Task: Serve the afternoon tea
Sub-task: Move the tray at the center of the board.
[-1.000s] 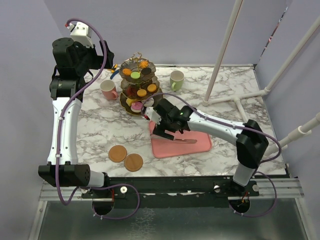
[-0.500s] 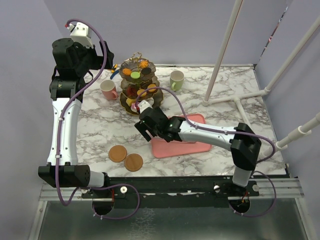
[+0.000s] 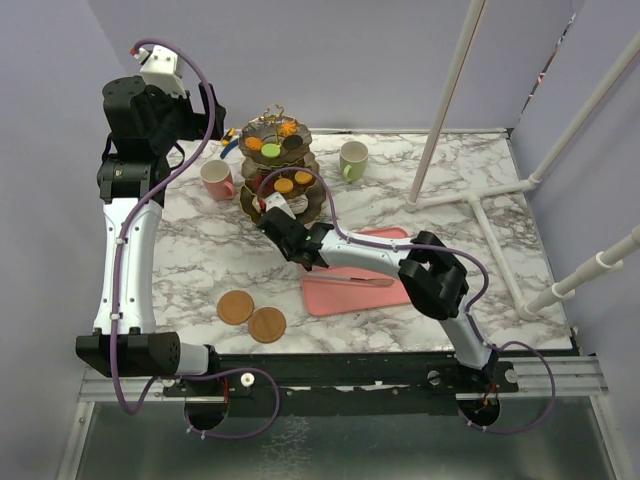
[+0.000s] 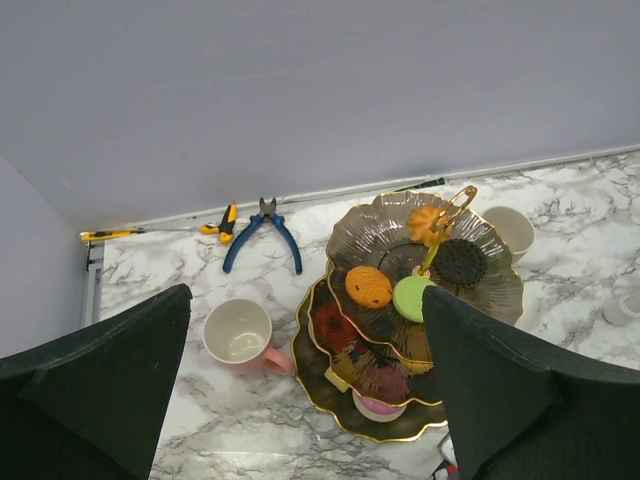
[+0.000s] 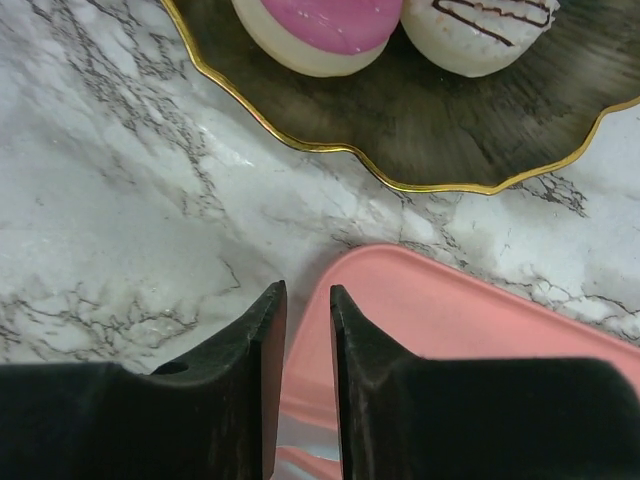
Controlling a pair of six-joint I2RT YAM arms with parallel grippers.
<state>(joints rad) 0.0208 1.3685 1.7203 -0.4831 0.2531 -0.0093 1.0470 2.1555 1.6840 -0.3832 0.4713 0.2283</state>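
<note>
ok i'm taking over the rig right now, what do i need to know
Left hand open, high over the back of the table, holding nothing.
Right hand nearly shut above the corner rim of the pink tray, beside the stand.
Pastries sit on the stand's tiers. Pink mug left of it, green mug right, both off the two coasters near the front edge.
Left: mugs onto coasters, probably.

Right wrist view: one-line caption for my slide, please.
Right claw narrowed above a corner of the pink tray, beside the gold-rimmed stand holding a pink-iced pastry and a chocolate-striped pastry.
</note>
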